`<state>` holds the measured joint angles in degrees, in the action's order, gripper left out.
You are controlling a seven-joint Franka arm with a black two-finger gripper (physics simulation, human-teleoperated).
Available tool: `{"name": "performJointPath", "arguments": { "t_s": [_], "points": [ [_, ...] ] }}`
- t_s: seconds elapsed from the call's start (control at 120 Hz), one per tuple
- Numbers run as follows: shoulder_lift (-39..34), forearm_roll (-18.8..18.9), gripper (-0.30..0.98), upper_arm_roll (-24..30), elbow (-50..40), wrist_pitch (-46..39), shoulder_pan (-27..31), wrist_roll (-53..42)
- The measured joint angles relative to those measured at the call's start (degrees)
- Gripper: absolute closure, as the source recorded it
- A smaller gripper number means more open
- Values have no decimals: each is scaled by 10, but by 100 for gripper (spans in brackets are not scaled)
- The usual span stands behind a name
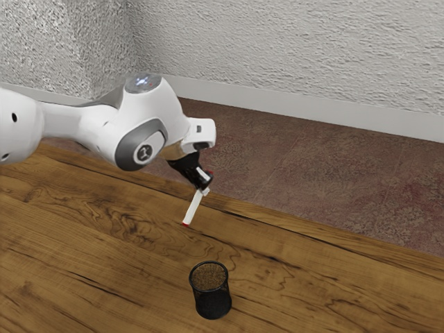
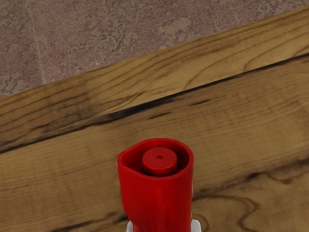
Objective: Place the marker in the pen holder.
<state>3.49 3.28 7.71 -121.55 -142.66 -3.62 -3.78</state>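
Exterior view: the tool (image 1: 203,184) is closed around the marker (image 1: 193,208), which slants down above the table (image 1: 104,277).
Pen holder (image 1: 212,304): stands upright on the table, apart from the marker, farther in from the floor-side edge.
Marker's upper end: is red, with a raised rim.

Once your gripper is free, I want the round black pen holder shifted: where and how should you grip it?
Probably the upper wall of the pen holder, from straight above, one finger inside and one outside: it stands upright, its mouth opens upward, and its rim looks thin.
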Motion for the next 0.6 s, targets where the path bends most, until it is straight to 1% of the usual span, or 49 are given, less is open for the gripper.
{"name": "performJointPath", "arguments": {
  "t_s": [0.167, 0.233, 0.267, 0.358, 0.417, 0.5, 0.6],
  "points": [
    [-8, 2, 79, 28, -1, 1, -22, 26],
    [-12, 10, 79, 36, -1, 1, -33, 38],
    [-13, 24, 79, 40, -1, 1, -40, 46],
    [-14, 80, 79, 49, -2, 1, -52, 76],
    [-14, 106, 79, 50, -3, 2, -60, 94],
    [-16, 128, 78, 52, -5, 2, -65, 120],
    [-38, 140, 78, 53, -35, 2, -67, 147]
  ]
}}
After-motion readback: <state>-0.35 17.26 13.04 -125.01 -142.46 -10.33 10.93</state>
